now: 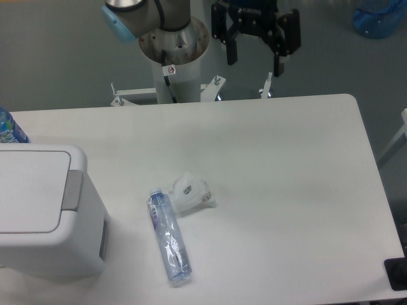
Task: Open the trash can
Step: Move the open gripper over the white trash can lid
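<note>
Far left edge: we note one blue-capped bottle top (9,127), mostly cut off by the frame, behind the bin

Left, near corner of the white tabletop (286,190): one large boxy white plastic trash can (44,210) with rounded corners. Its flat white lid (28,190) lies shut and level, and the grey push strip (72,189) runs along the lid's right edge, long axis front to back in this view. Part of the bin runs out of frame to the left

Centre: one clear plastic water bottle (169,237) lying on its side, long axis slightly off front-to-back, cap end away from us. Just beside its cap end, touching or nearly so, one crumpled white wrapper or bag (191,192). Both sit to the right of the bin, apart from it

Top centre: the arm's grey base column with a pale blue joint cap (166,32), beyond the tabletop's far edge

Top, right of the base: one black two-finger end effector (255,60), fingers spread apart with nothing between them, hanging above the far edge

Key relation, as we judge it: the strip lies well apart from the end effector, toward the left and the near side of the tabletop, and lower. The coming move looks like a long diagonal reach across, ending over the strip for a downward press. Bottle and wrapper lie near that line; a high approach should pass over them

Task not yet begun, lid down
</note>
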`<state>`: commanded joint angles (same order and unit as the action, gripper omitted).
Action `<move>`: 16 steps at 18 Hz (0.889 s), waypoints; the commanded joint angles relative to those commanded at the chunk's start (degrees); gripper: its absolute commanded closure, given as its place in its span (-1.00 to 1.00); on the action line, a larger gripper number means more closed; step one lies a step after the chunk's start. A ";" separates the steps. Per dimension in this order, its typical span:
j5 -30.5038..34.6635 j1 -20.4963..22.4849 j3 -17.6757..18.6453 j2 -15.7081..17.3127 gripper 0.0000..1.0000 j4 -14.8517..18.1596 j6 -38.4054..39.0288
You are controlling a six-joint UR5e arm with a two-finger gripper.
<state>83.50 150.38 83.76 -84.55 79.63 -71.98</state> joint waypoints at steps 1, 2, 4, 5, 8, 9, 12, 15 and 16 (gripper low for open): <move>-0.17 0.00 -0.09 0.00 -1.00 0.00 -0.09; -0.61 0.00 -0.09 -0.09 -1.00 0.00 -0.09; -0.79 0.00 -0.09 -0.18 -1.00 -0.09 0.00; -0.88 -0.09 -0.09 -0.26 -1.00 -0.09 0.17; -1.32 -0.26 -0.35 -0.61 -1.00 -0.44 3.67; -1.75 -0.35 -0.18 -0.70 -1.00 -1.14 5.95; -2.37 -1.14 -0.53 -1.93 -1.00 -3.77 14.65; -3.51 -4.12 -0.53 -3.69 -1.00 -8.77 23.96; -3.60 -5.17 -0.35 -4.39 -1.00 -10.79 28.08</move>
<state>79.89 145.21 83.41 -88.94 68.84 -43.90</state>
